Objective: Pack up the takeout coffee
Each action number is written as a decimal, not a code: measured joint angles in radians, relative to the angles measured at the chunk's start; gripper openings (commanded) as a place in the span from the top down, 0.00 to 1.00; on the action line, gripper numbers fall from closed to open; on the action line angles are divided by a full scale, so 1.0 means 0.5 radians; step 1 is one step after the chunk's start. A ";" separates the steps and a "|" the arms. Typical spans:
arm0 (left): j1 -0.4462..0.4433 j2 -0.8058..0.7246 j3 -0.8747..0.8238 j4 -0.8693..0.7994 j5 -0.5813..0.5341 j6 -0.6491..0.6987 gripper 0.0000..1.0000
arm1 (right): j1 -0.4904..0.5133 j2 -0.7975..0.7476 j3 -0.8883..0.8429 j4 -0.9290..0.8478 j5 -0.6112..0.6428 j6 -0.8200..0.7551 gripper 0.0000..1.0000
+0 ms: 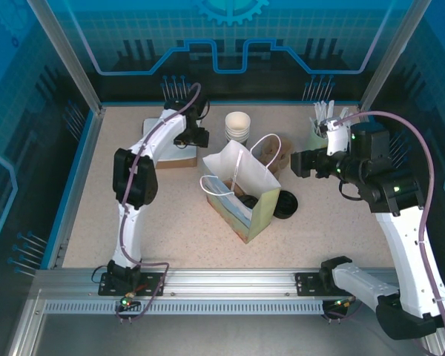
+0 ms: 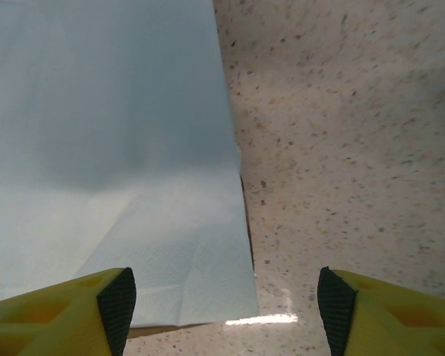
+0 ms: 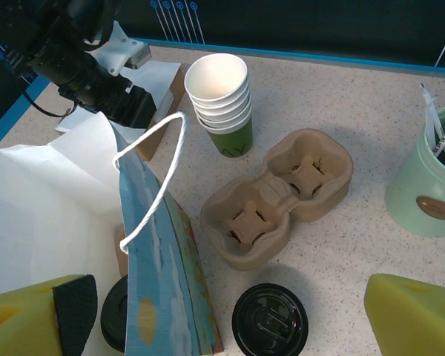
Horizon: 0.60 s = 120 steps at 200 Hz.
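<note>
Containers first. I see the paper bag (image 1: 245, 170) standing open at the centre of the table (image 3: 341, 96). Inside it, low against the printed wall, I see a round black lid that I take for the coffee (image 3: 113, 319) (its cup body is hidden, so I cannot confirm it).

A second, loose lid (image 3: 269, 320) lies on the table just outside the bag. The brown tray (image 3: 271, 194) beside it has both pockets empty. A stack of cups (image 3: 222, 104) stands behind the tray, the top cup empty. The green cup (image 3: 423, 185) at the right holds wrapped straws (image 3: 437, 126).

The left gripper (image 2: 221, 304) hovers above a white napkin (image 2: 104, 148), fingers apart, with nothing between them. The right gripper (image 1: 300, 163) hangs above the loose lid and tray, fingers spread wide, gripping nothing.
</note>
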<state>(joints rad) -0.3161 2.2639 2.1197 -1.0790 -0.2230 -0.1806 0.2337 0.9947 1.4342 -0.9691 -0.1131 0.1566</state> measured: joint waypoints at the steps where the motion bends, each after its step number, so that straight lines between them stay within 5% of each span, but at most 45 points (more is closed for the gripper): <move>1: -0.001 0.004 0.002 -0.002 -0.002 0.000 0.33 | -0.001 0.000 -0.001 0.000 0.001 0.000 0.05; 120: -0.011 0.124 0.031 -0.092 -0.153 0.008 0.39 | -0.053 0.012 -0.052 0.013 -0.095 0.002 0.05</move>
<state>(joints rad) -0.3218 2.3260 2.1353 -1.1252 -0.2996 -0.1768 0.2073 1.0008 1.4082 -0.9627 -0.1608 0.1574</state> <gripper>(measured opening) 0.600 0.953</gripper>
